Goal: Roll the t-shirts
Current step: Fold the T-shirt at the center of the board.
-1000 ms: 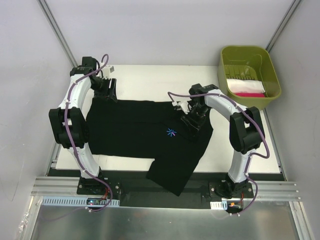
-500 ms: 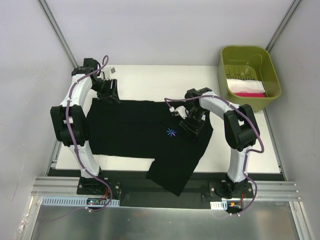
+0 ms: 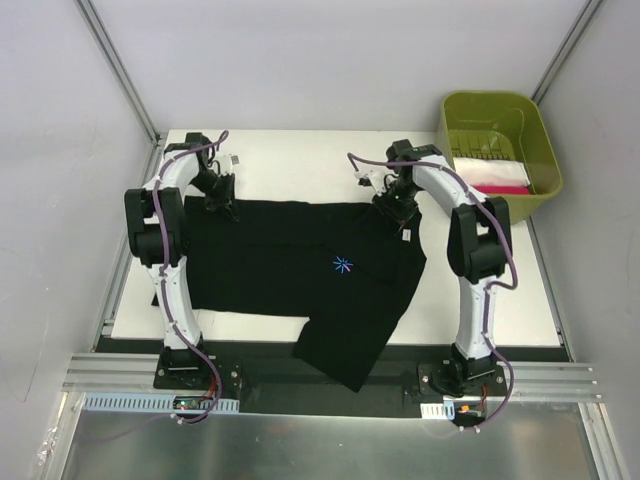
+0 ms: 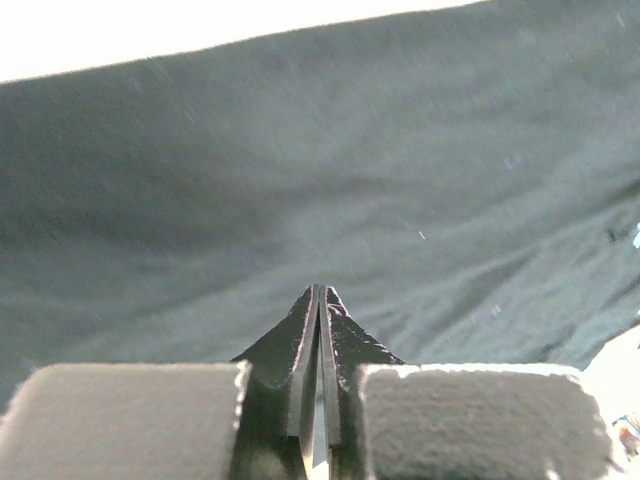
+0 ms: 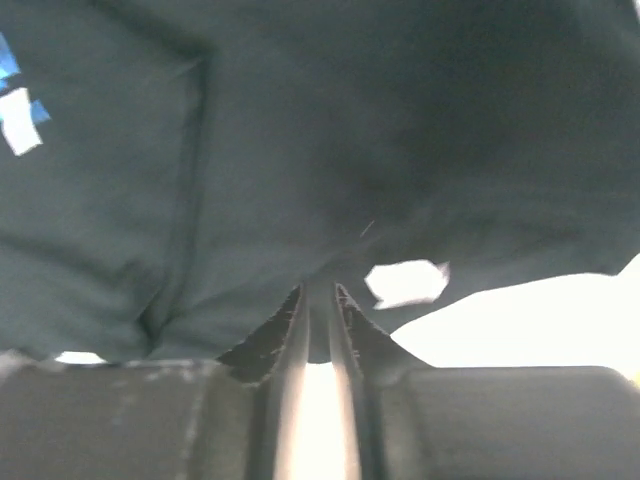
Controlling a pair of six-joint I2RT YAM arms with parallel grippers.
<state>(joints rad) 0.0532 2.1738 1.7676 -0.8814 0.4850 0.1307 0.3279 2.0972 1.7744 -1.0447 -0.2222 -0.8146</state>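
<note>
My right gripper (image 5: pixel 318 292) is closing just above the black t-shirt (image 5: pixel 330 130), its two fingers (image 5: pixel 272 335) drawn almost together with nothing between the tips. A small white label (image 5: pixel 405 283) lies on the fabric just right of those tips, while a blurred patch of the blue-and-white logo (image 5: pixel 15 115) shows well off to the left. Dark cloth crossed by a faint seam (image 5: pixel 195 150) fills nearly everything else, with bright white table (image 5: pixel 540 320) past the shirt's edge on the right.
</note>
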